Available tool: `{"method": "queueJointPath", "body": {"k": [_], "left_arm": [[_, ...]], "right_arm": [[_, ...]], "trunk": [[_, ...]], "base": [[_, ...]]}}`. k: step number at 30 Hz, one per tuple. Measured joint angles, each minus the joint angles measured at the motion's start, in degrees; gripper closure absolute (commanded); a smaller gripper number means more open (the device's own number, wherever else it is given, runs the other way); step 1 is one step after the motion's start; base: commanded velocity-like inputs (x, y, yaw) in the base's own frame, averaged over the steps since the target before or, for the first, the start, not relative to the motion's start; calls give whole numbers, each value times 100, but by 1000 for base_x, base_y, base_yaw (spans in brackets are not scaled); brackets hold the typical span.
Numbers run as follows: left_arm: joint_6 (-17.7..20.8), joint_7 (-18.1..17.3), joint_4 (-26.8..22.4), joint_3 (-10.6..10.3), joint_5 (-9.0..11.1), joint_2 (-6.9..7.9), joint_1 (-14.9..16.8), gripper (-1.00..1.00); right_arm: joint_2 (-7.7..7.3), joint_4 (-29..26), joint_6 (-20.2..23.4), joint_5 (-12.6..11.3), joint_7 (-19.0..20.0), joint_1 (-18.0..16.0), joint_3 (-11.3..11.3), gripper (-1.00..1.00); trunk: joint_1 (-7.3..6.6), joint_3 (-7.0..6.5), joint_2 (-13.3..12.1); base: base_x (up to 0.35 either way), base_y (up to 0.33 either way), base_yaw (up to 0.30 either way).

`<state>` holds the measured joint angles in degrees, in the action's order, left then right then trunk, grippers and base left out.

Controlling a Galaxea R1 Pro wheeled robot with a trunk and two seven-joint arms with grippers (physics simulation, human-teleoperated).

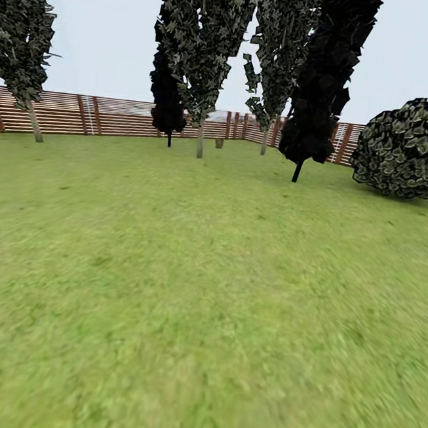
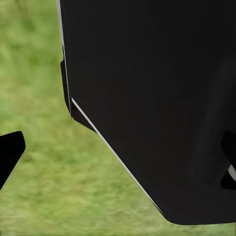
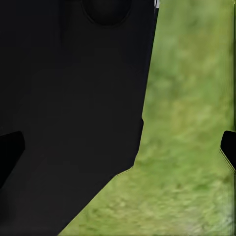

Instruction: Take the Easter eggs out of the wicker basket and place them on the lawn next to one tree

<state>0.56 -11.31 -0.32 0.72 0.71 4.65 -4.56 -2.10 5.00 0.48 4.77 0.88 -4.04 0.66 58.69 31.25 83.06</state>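
In the left wrist view the left gripper (image 2: 120, 157) shows one dark fingertip at each edge of the frame, well apart, so it looks spread wide with no egg between the tips; a large black part of the robot's own body lies just behind them, over blurred grass. The right gripper (image 3: 120, 147) reads the same way: dark fingertips at opposite edges, wide apart, holding nothing, again against black bodywork and grass. Both arms seem tucked close to the body, hands pointing down at the ground rather than reaching. From the head view, the lawn (image 1: 203, 318) stretches ahead to several trees, the nearest a dark leaning tree (image 1: 323, 87) at the right of centre, with a rounded bush (image 1: 412, 146) beyond it and a slatted wooden fence (image 1: 118, 118) along the back. What looks like the basket stands small and far off near the fence, with no eggs to be made out, so I judge this a travelling step; the next move calls for getting to the basket before any reach.
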Motion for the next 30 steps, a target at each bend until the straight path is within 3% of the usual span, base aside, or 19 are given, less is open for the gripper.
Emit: {"method": "queueJointPath", "body": {"k": [30], "left_arm": [[0,0,0,3,1,2,0,-100]], "right_arm": [[0,0,0,-2,0,-1,0,-100]], "trunk": [[0,0,0]], "base": [[337,0,0]]}}
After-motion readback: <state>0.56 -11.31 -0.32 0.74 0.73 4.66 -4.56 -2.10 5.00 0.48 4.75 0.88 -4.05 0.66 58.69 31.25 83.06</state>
